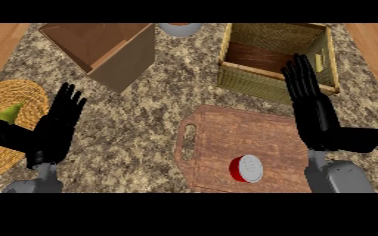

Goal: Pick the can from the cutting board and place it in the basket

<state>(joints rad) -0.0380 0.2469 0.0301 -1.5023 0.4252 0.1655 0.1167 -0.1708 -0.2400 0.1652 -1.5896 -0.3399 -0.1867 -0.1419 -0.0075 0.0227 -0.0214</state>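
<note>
A red can point(246, 169) with a white lid stands upright on the wooden cutting board point(221, 135), near the board's front edge. The woven basket point(255, 80) with a wooden floor sits behind the board at the back right. My right hand point(314, 107) is open, fingers straight and pointing up, over the board's right edge and in front of the basket's right corner, above and to the right of the can. At the lower left my left hand point(55, 125) rests open, fingers up, far from the can.
An open brown cardboard box point(111, 60) lies at the back left. A grey bowl point(179, 29) shows at the back edge. A round woven mat point(22, 105) with a green item point(9, 113) sits at the left edge. Wooden strips border the speckled counter point(140, 130).
</note>
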